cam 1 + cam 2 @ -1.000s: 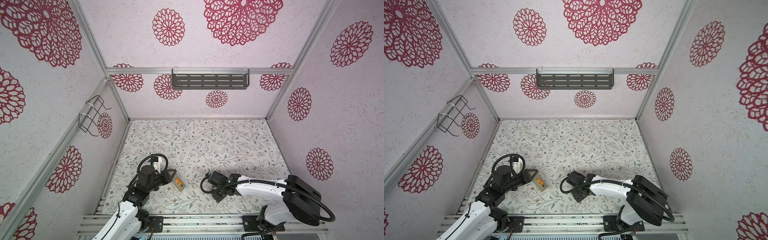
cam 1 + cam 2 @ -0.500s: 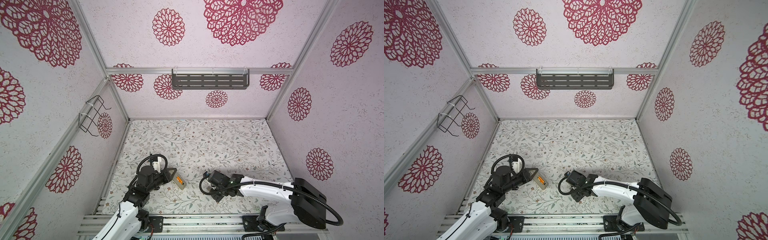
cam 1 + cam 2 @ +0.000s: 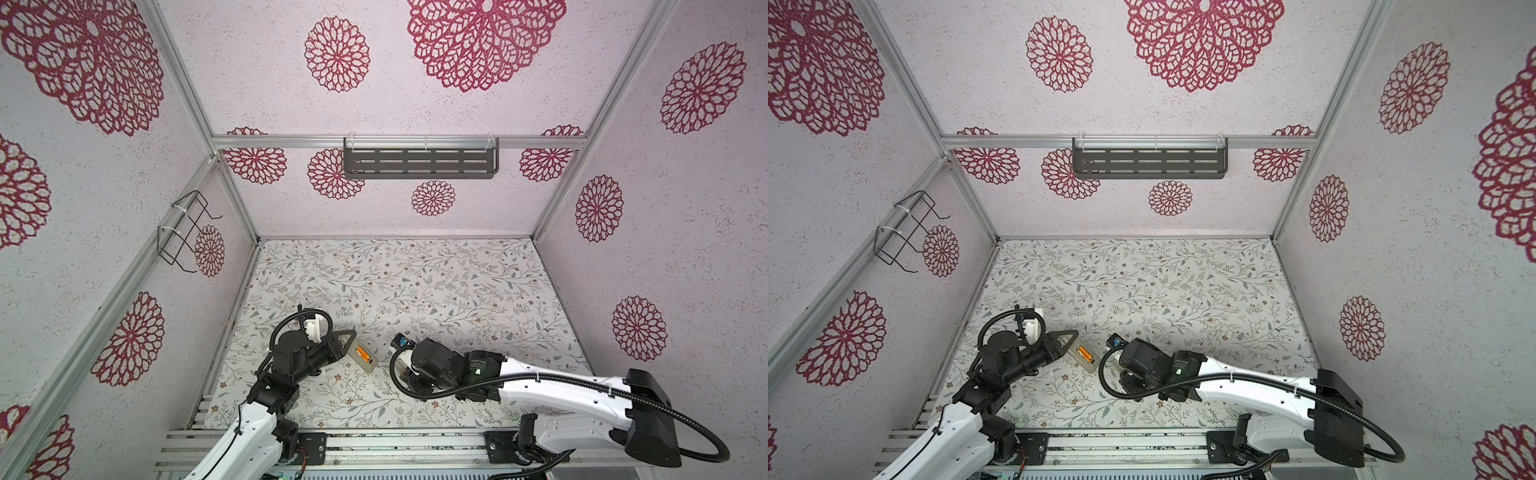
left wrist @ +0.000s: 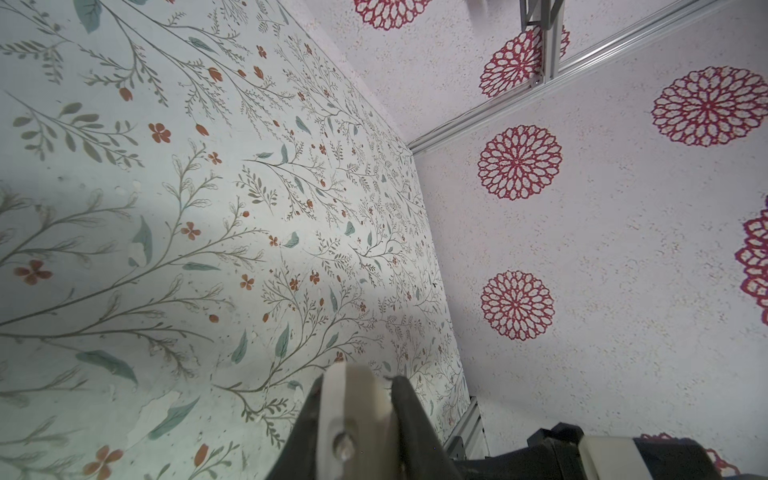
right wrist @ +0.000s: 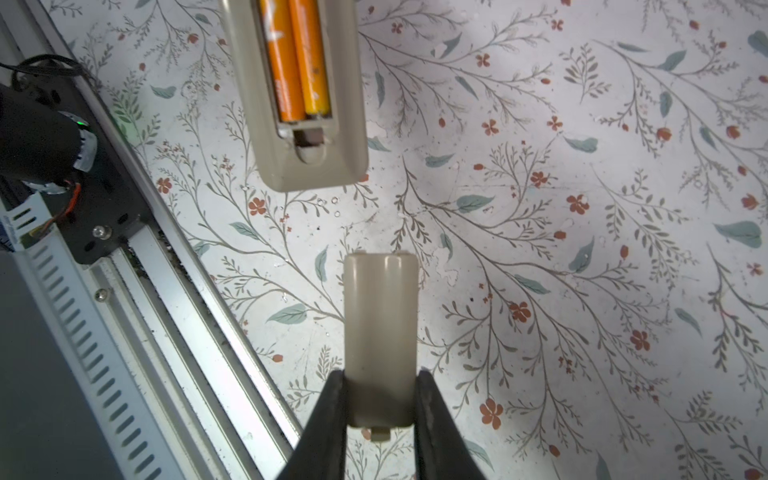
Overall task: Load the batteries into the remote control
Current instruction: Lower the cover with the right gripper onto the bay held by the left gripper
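Observation:
My left gripper (image 3: 348, 343) is shut on one end of the beige remote control (image 3: 368, 362), which it holds well above the table with the back facing up. The remote's compartment is uncovered, and two orange batteries (image 5: 299, 62) lie in it side by side, seen in both top views (image 3: 1084, 354). In the left wrist view the remote (image 4: 357, 415) fills the gap between the fingers. My right gripper (image 5: 380, 374) is shut on the small beige cover piece (image 5: 380, 316). It holds the cover a short way from the remote's (image 5: 332, 166) free end and roughly in line with it.
The aluminium rail and slotted cable duct (image 5: 83, 332) of the table's front edge run close by the right gripper. A grey shelf (image 3: 419, 162) hangs on the back wall and a wire basket (image 3: 183, 232) on the left wall. Floral tabletop (image 3: 415, 291) stretches behind both arms.
The right arm's elbow has swung out to the right while its wrist edged slightly toward the remote. The left gripper has shifted the remote a little farther back.

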`<state>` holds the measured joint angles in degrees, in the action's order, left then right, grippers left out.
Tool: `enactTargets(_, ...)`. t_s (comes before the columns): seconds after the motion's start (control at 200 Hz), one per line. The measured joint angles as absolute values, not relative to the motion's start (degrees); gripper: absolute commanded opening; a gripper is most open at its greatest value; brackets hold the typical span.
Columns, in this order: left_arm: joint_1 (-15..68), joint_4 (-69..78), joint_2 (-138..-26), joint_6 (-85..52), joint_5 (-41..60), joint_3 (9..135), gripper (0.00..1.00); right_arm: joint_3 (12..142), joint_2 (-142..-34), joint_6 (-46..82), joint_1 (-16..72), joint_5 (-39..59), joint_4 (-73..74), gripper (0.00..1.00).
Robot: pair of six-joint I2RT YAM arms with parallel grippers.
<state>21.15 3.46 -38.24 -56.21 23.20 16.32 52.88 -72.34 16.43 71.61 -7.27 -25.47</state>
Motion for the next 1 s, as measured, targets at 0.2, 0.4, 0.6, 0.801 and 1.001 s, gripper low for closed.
enactTargets(0.2, 21.15, 4.08, -36.80, -56.14, 25.10, 15.92, 0.00, 58.78, -76.75, 15.00, 72.82, -8.36, -24.69, 0.10)
enactTargets(0.4, 21.19, 4.40, -36.42, -55.83, 26.65, 15.81, 0.00, 65.89, -82.35, 13.32, 72.82, -8.86, -24.75, 0.10)
enactTargets(0.6, 21.23, 4.56, -35.24, -55.59, 27.83, 14.59, 0.00, 69.14, -86.28, 12.91, 72.79, -8.73, -25.67, 0.10)
enactTargets(0.801, 21.28, 4.47, -34.28, -55.48, 28.45, 14.09, 0.00, 71.96, -89.21, 12.93, 72.79, -8.36, -27.05, 0.10)
enactTargets(1.001, 21.32, 4.40, -34.11, -54.98, 28.47, 14.06, 0.00, 72.23, -89.45, 13.10, 72.79, -7.68, -27.44, 0.09)
